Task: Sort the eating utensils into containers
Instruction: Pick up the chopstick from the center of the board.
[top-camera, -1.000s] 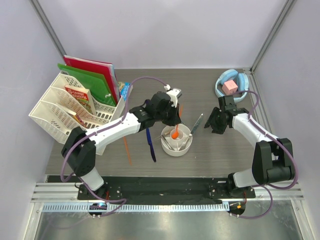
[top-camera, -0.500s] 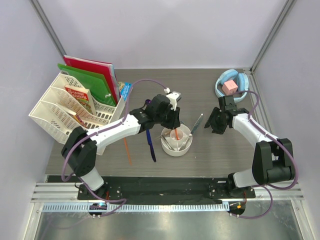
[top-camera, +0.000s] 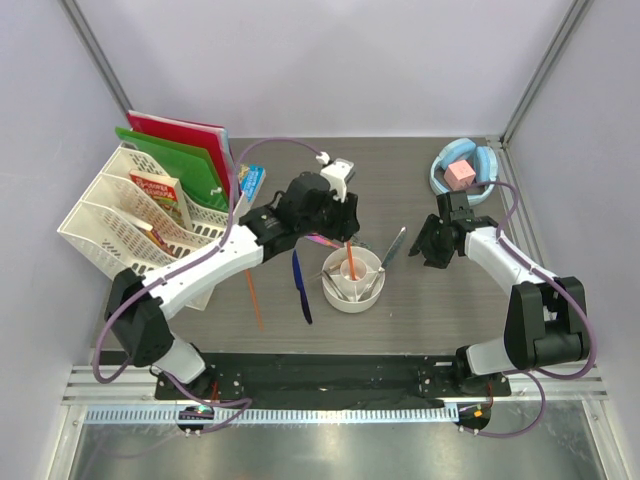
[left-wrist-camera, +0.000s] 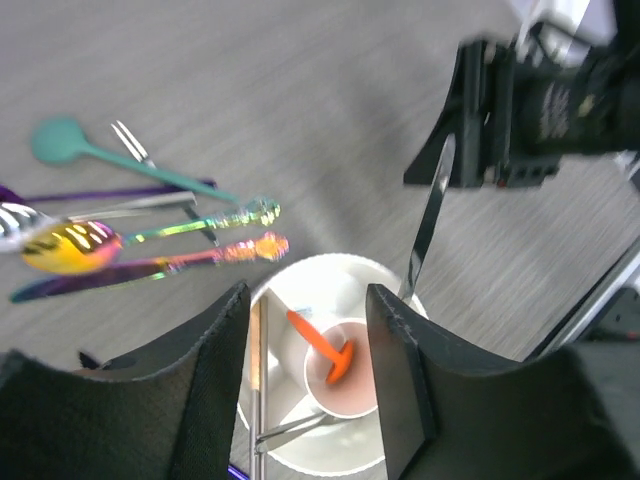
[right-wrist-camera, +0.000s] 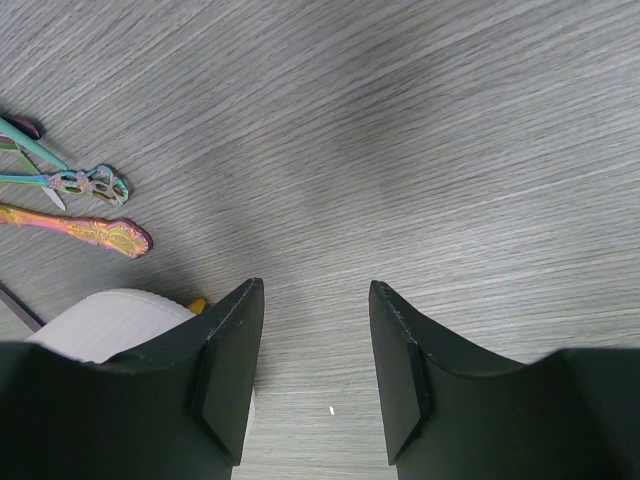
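— Well, what do your end effectors hold?
— Nothing. My left end effector hangs over the white cup, its fingers apart and empty. An orange spoon leans in one compartment below. My right end effector hovers just beside the cup, spread and empty too.
— And the rest?
— On the counter near the cup lie iridescent pieces and a teal spoon. I judge them light, stiff and slick. I'd pinch one mid-handle, across its narrow width.

The fixed camera looks down from behind; both close wrist cameras share the white cup.
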